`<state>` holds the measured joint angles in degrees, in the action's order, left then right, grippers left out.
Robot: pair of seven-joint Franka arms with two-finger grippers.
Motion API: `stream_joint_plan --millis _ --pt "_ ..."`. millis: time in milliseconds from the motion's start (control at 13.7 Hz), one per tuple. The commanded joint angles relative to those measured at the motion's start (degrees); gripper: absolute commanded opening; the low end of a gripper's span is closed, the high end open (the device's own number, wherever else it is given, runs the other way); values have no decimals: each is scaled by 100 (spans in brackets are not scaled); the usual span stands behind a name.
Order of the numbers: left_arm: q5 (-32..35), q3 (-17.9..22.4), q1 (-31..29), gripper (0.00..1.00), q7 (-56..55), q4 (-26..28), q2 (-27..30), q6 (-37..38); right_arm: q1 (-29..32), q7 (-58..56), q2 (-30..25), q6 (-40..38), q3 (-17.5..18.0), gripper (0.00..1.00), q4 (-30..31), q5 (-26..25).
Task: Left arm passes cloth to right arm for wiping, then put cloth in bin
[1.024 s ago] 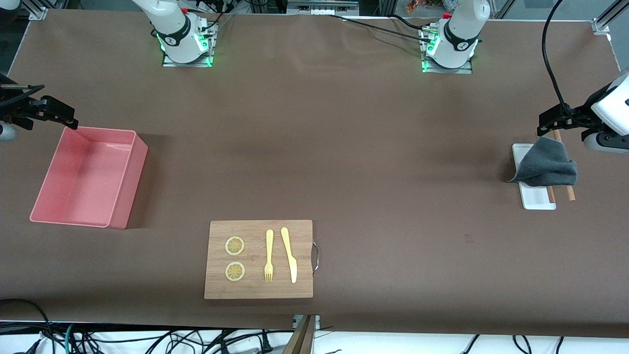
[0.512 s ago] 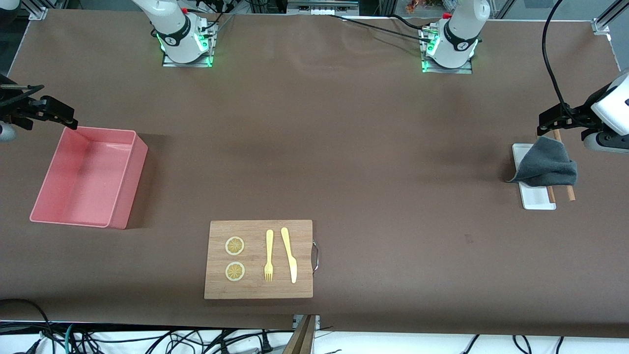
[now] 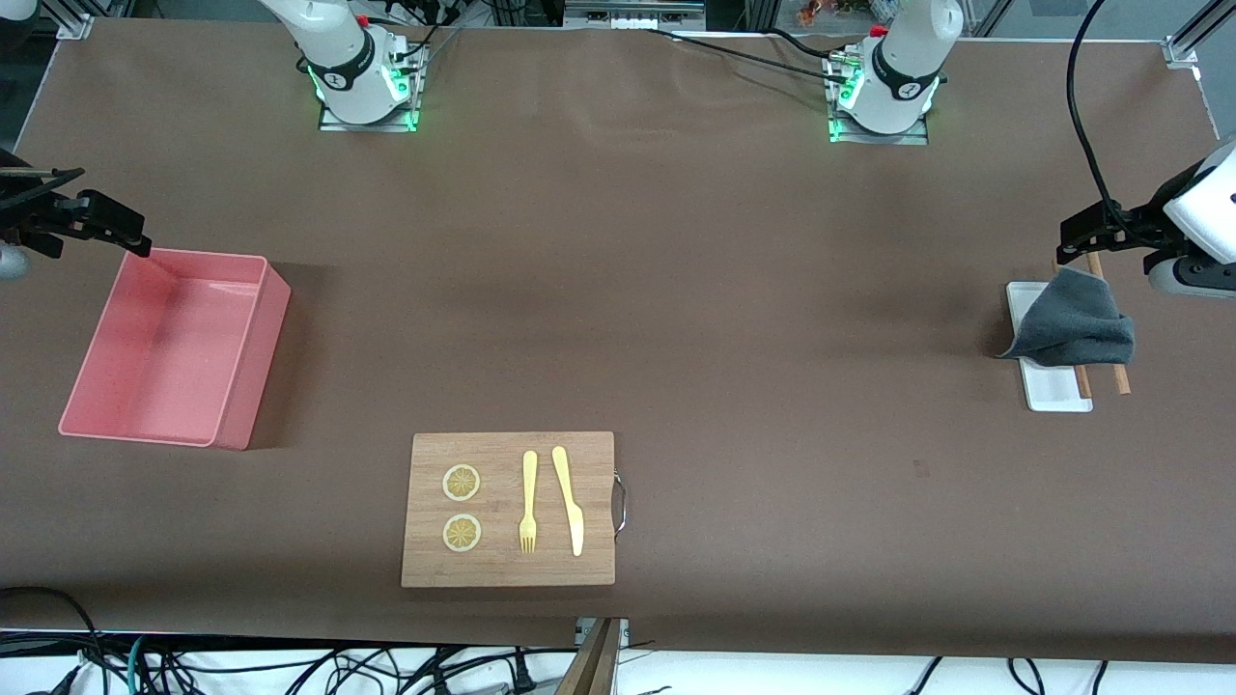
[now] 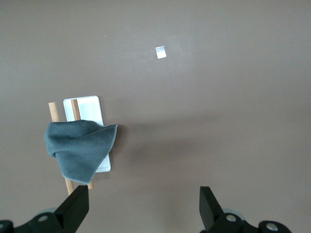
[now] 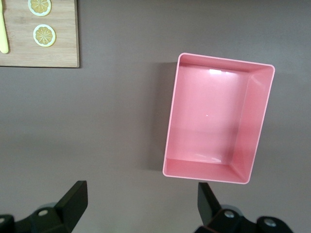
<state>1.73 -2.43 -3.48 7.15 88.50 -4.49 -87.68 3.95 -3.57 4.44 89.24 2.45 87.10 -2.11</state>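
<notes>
The dark grey cloth (image 3: 1074, 328) lies crumpled on a narrow white tray (image 3: 1054, 391) and two wooden sticks at the left arm's end of the table; it also shows in the left wrist view (image 4: 77, 145). My left gripper (image 3: 1089, 238) hangs open and empty in the air just beside the cloth, over the table (image 4: 144, 211). The pink bin (image 3: 169, 347) is empty at the right arm's end; it also shows in the right wrist view (image 5: 216, 126). My right gripper (image 3: 121, 232) hangs open and empty over the table by the bin's corner (image 5: 141, 208).
A wooden board (image 3: 509, 509) with two lemon slices (image 3: 462, 507), a yellow fork (image 3: 528, 502) and a yellow knife (image 3: 569, 500) lies near the table's front edge. Two wooden sticks (image 3: 1120, 378) lie under the cloth.
Both arms have barely moved. The cloth has not moved.
</notes>
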Motion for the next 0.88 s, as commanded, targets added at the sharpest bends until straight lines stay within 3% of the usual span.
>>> stream_joint_plan --millis 0,220,585,805 --pt "-76 14 -126 100 15 -237 -192 155 18 23 83 -65 19 100 -167 18" --pt "-67 6 -617 100 425 -280 -403 146 -8 66 83 -47 37 100 -167 35" --pt "-102 6 -1847 100 3218 -535 -1167 76 1 32 83 -47 37 100 -167 44" --pt "-164 -3 -2620 100 4677 -501 -1510 -668 -17 102 83 -47 37 100 -167 61"
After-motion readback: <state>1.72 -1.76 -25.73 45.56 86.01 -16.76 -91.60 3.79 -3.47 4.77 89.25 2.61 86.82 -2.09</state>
